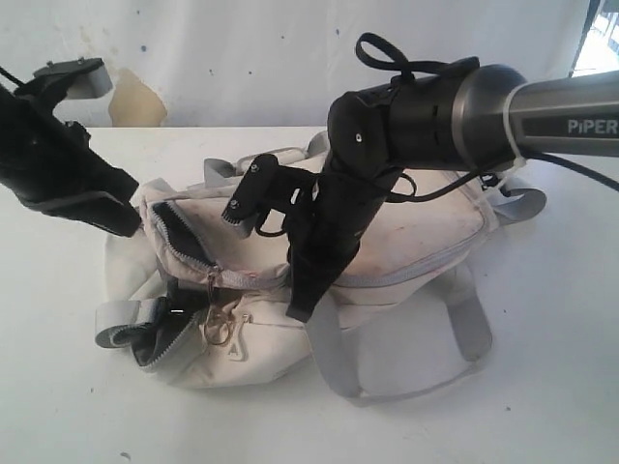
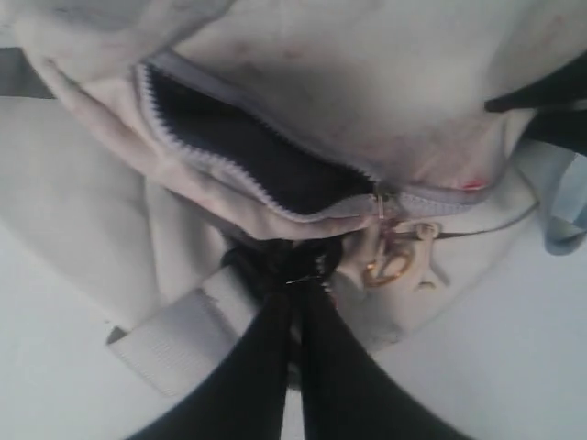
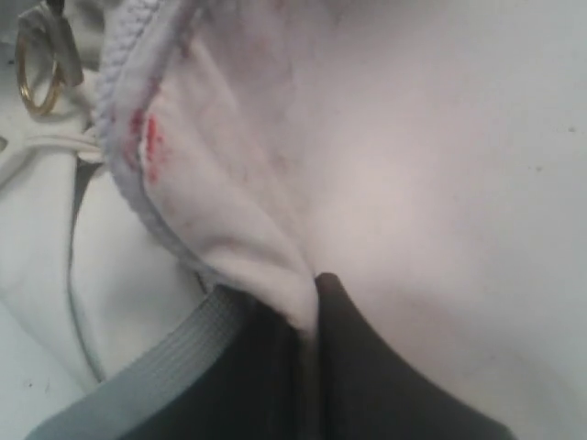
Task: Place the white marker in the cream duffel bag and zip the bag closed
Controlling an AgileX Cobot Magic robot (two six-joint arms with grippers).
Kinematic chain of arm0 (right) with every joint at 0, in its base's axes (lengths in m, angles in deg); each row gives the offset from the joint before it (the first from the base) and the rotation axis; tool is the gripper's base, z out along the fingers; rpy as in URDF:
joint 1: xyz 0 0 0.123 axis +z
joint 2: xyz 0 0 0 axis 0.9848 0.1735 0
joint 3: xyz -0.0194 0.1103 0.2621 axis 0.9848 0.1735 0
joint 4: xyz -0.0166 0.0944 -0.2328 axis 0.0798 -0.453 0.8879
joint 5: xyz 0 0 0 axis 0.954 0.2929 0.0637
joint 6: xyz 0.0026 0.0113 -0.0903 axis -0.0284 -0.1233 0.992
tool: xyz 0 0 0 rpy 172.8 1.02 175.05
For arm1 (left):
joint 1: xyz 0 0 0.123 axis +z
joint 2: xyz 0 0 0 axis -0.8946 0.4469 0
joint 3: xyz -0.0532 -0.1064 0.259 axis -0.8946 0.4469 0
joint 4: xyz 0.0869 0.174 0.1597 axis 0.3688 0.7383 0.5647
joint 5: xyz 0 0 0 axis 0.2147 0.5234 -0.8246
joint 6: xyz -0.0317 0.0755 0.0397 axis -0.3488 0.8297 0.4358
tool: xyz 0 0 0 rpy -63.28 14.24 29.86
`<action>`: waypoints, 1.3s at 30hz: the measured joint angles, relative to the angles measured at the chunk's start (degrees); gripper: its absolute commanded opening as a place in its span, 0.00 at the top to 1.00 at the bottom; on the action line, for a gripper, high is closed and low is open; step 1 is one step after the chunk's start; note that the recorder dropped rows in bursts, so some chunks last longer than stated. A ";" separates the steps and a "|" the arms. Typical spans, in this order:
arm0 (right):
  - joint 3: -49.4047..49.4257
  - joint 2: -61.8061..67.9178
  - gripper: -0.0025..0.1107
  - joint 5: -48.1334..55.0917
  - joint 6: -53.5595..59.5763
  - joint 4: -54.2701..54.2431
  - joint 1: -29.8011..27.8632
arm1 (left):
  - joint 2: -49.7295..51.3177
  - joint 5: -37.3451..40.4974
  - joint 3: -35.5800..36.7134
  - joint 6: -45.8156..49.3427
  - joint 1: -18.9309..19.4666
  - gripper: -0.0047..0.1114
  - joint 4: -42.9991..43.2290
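The cream duffel bag [image 1: 416, 227] lies on a white table [image 1: 542, 387] with its top zip gaping at one end. The white marker shows in no view, so it is perhaps already inside. The right gripper [image 3: 312, 286] pinches a fold of the bag's fabric between closed fingers. The left gripper [image 2: 298, 275] has its fingers drawn close together just left of the opening; whether they nip anything cannot be told. The step in hand appears to be closing the zip. Next, the left fingers must go to the bag's upper left corner, at the end of the opening. A scuffed white wall [image 1: 290, 58] stands behind.
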 measured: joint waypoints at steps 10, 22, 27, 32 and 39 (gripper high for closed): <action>-0.40 -0.50 0.98 0.89 -0.78 -0.26 -0.10 | 0.00 -7.49 3.74 5.05 0.00 0.55 -7.27; -0.68 -0.50 0.98 2.52 0.68 -0.36 -0.10 | 4.04 -22.88 0.37 -14.94 0.05 0.35 5.48; -0.68 -0.53 0.98 2.52 0.82 -0.36 -0.10 | 9.79 -15.50 -6.55 -10.96 0.05 0.35 6.44; -0.68 -0.53 0.98 2.64 1.22 -0.36 -0.10 | 13.82 -15.11 -11.92 -3.43 0.05 0.35 6.70; -0.68 -0.53 0.98 2.64 2.11 -0.36 -0.10 | 18.63 -14.27 -15.54 9.47 0.05 0.35 6.27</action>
